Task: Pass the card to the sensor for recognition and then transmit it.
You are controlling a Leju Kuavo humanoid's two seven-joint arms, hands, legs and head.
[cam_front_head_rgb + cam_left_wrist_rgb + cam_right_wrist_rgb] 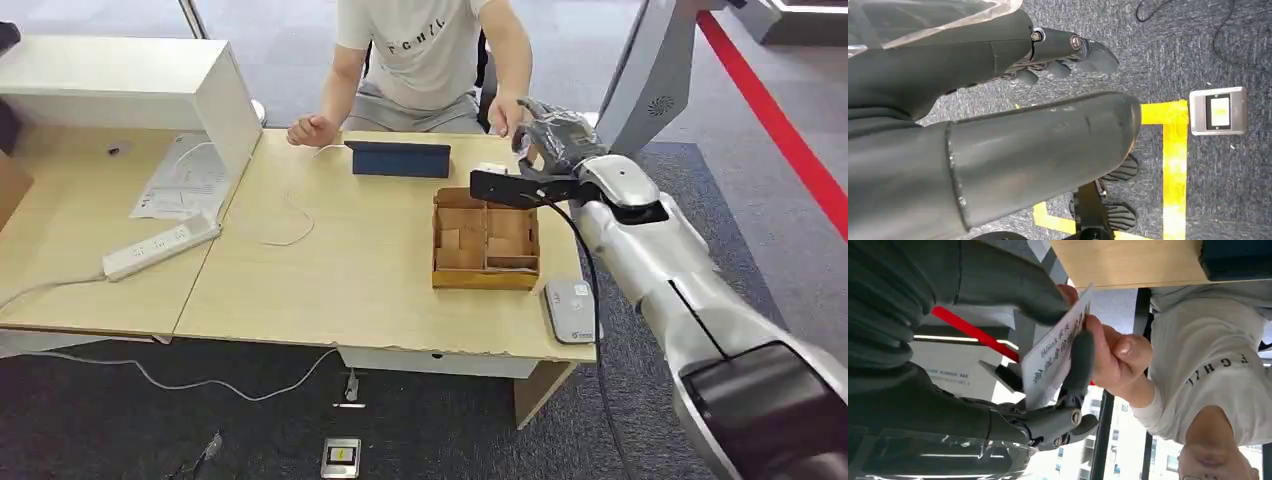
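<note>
My right hand (pixel 555 135) is raised over the table's far right corner, just before the seated person (pixel 425 50). It pinches a white printed card (pixel 1055 352) between its thumb and a dark finger (pixel 1079 357). The person's hand (pixel 1115 357) grips the card's far edge at the same time. The grey-white card sensor (pixel 572 310) lies on the table's near right corner, below my right forearm. My left hand (pixel 1068 52) hangs over the carpet, its fingers apart and holding nothing.
A wooden compartment box (pixel 485 240) stands between the sensor and a dark blue tablet stand (pixel 398 158). A power strip (pixel 160 248), papers (pixel 185 180) and a white cabinet (pixel 120 85) sit to the left. A small grey device (pixel 1218 111) lies on the floor by yellow tape.
</note>
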